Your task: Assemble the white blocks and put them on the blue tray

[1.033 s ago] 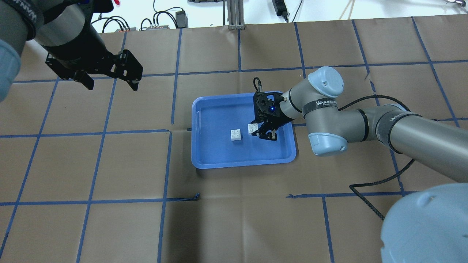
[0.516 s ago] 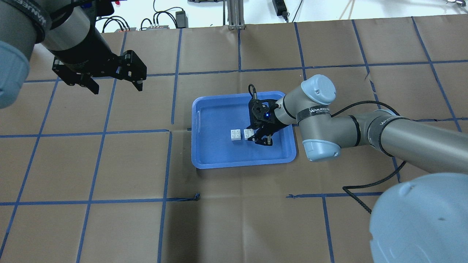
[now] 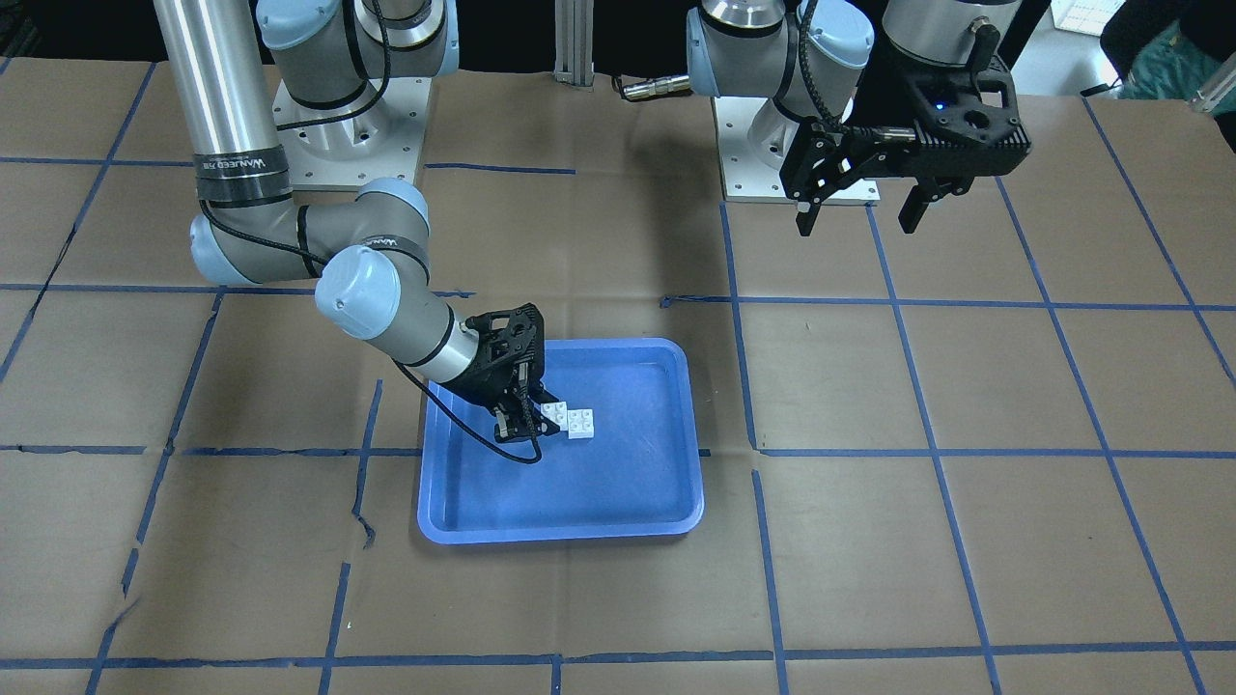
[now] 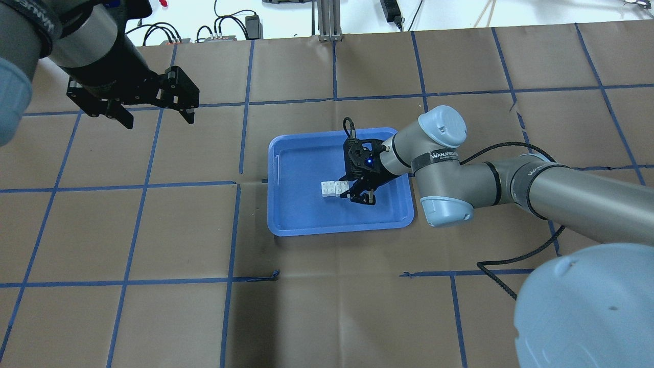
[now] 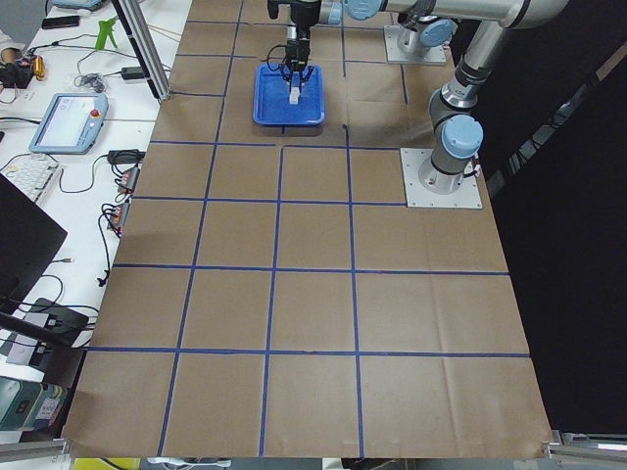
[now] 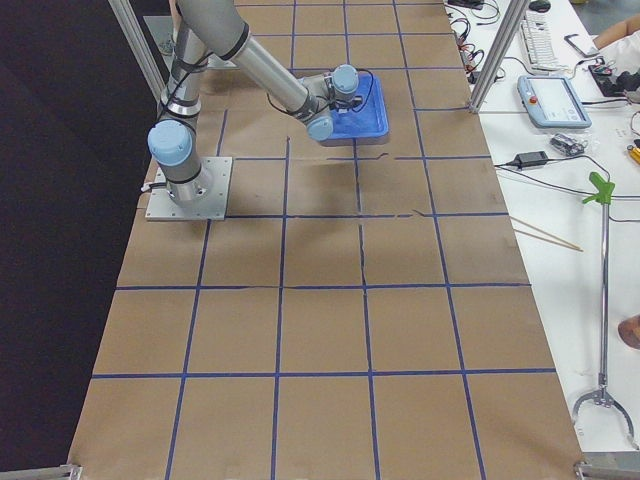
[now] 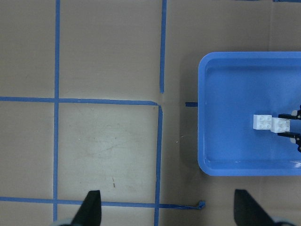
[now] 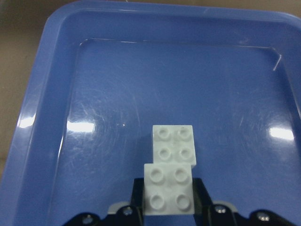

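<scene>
The blue tray lies mid-table. One white block rests on its floor. My right gripper is shut on the other white block and holds it low in the tray against the resting one. In the right wrist view the held block overlaps the near edge of the resting block. In the front view both blocks touch beside the right gripper. My left gripper is open and empty, high over the table's far left, away from the tray.
Brown paper with a blue tape grid covers the table. The left wrist view shows the tray at its right and bare paper below the open fingertips. Cables and electronics lie beyond the far edge.
My right gripper has moved its white block a little leftward in the tray until it meets the resting block. My left arm shifted slightly and stays open.
</scene>
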